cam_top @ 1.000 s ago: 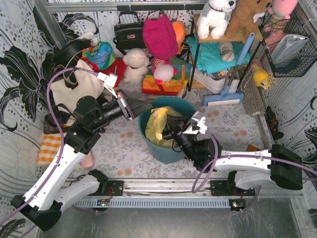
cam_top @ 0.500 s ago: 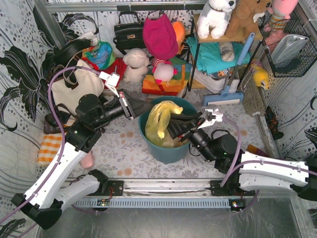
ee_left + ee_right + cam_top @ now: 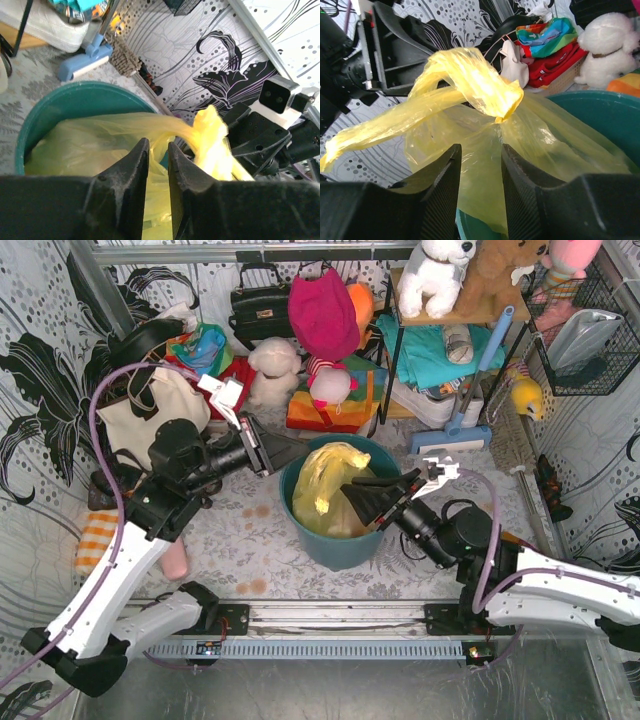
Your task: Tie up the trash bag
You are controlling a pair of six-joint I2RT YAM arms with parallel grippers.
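**Knotted bag neck sits between two parted pincers**

Top view: trash bag [image 3: 325,485] sits in the bucket [image 3: 335,550], with the left pincer [image 3: 298,453] and right pincer [image 3: 348,488] flanking it. Left wrist: pincer slightly spread, bag just ahead. Right wrist: pincer spread, knot [image 3: 501,112] dead ahead, tail [image 3: 370,127] trailing leftward.

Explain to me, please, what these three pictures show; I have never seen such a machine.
These are two robot arms bolted at the table's near edge, each ending in a two-finger gripper. The wide picture looks down from above and behind them. The other two come from small cameras on the wrists, so the dark shapes at the bottom are the fingers. On the table stands a teal bucket with a yellow trash bag inside, its top gathered into a twisted loop. The left gripper and the right gripper face the bag from opposite sides, jaws slightly apart; neither seems to grip it. Soft toys and bags are piled behind.
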